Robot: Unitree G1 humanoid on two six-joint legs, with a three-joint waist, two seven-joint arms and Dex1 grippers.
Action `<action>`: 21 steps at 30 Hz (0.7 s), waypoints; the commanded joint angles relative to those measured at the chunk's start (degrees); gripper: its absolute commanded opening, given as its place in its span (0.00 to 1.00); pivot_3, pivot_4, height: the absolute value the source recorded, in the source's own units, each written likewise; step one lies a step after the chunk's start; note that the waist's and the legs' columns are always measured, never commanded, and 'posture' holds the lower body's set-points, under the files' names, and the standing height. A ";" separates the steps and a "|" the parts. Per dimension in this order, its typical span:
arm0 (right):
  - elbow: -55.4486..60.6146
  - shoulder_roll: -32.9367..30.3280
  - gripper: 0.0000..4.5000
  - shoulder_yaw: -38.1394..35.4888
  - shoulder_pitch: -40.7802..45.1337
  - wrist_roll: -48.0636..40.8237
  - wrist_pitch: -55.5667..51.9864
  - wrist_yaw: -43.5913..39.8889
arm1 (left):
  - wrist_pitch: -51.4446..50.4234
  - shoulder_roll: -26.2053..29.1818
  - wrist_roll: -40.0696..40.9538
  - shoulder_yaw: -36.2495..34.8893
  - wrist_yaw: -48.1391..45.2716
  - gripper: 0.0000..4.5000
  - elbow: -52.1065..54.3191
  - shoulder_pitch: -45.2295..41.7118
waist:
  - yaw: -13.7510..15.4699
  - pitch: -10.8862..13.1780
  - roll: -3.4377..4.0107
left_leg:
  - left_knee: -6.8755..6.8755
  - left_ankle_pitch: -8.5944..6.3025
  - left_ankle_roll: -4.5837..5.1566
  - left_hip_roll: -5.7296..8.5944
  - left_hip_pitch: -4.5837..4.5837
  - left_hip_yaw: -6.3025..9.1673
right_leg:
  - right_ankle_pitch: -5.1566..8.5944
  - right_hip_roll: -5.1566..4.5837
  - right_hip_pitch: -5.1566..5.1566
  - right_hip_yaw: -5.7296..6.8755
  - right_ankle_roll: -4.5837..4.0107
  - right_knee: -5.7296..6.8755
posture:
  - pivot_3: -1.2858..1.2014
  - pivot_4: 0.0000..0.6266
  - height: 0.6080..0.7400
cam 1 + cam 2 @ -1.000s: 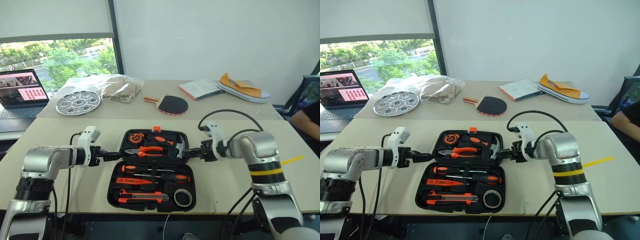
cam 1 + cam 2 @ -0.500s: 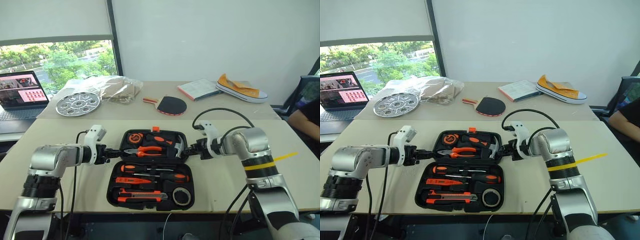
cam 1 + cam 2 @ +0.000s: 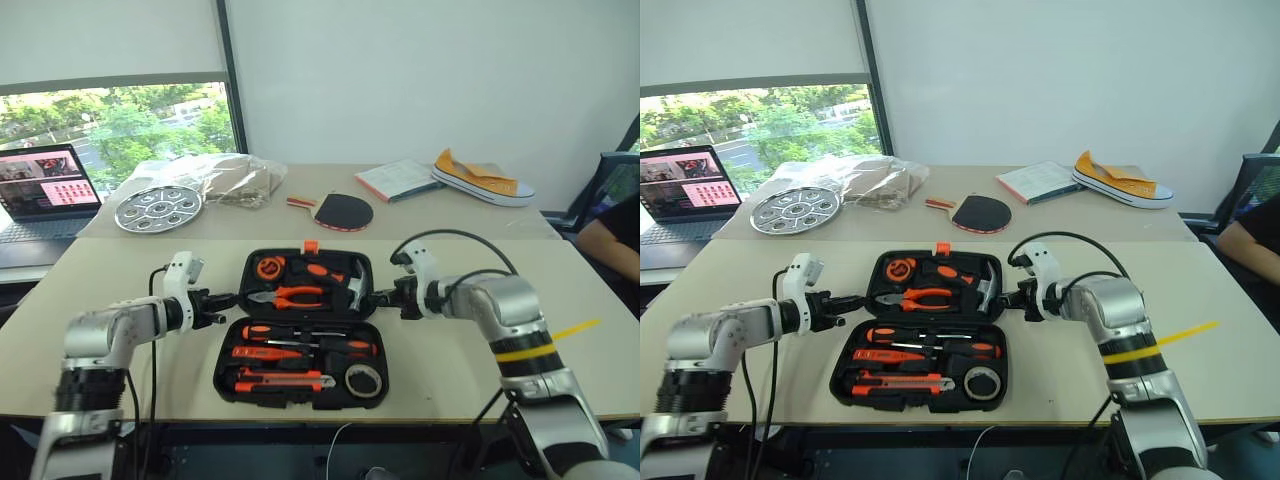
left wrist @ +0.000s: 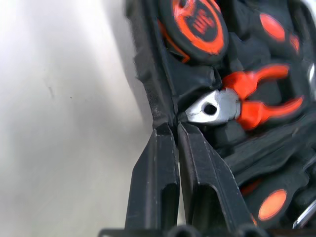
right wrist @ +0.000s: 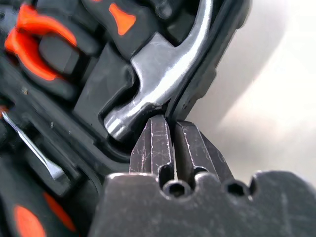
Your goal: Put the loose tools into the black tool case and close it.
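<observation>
The black tool case lies open on the near table. Its near half holds two long screwdrivers, a short orange screwdriver, the utility knife and the tape roll. Pliers and a hammer sit in the far half. My left gripper is shut on that half's left rim, right beside the pliers' nose. My right gripper is shut on the right rim, next to the hammer head.
On the far table lie a table tennis paddle, a round metal tray, a plastic bag, a laptop, a booklet and a shoe. A person sits at the right edge.
Both grippers were open beside the case's far half a second ago. They have closed onto its left and right rims, and the left forearm now slopes up toward its gripper.
</observation>
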State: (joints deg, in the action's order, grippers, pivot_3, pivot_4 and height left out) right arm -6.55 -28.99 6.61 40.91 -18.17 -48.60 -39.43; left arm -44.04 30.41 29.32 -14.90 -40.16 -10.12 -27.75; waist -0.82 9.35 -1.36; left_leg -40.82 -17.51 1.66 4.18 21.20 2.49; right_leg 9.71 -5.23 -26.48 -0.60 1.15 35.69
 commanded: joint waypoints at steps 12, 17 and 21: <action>-2.26 -11.66 0.00 4.14 -17.22 23.03 68.12 -3.97 | 61.36 5.11 -16.31 6.40 -21.10 0.02 -3.68 12.33 | -0.04 -0.01 0.00 | 0.11 -0.15 0.27 -0.04 0.68 -0.05 | -0.04 -0.02 -0.66 0.18 -0.03 -0.10 | 0.52 0.24 1.00; -6.16 -13.66 0.00 5.27 -20.31 27.71 77.91 -2.17 | 74.06 8.49 -20.24 9.30 -23.96 0.02 -9.07 15.62 | 0.30 -0.11 0.10 | 0.29 -0.25 0.43 -0.07 -0.27 -0.11 | -0.02 -0.03 0.37 0.24 0.05 -0.81 | 0.52 0.24 1.00; -5.72 -13.89 0.21 5.02 -22.29 25.25 79.06 -4.32 | 76.70 10.76 -19.47 10.77 -26.48 0.00 -11.36 17.86 | 0.11 -0.14 0.12 | 0.88 -0.67 1.12 -0.09 -1.62 -0.31 | 0.13 -0.05 1.56 0.07 0.20 -0.98 | 0.52 0.24 1.00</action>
State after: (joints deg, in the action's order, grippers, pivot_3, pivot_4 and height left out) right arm -11.68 -41.85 10.82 20.27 7.66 29.45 -41.71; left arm 31.48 39.74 11.21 -5.90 -63.95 -19.25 -12.24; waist -0.72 9.22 -1.24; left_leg -39.84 -18.19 2.80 4.08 19.34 2.15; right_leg 9.90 -5.26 -24.71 -0.56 1.36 34.61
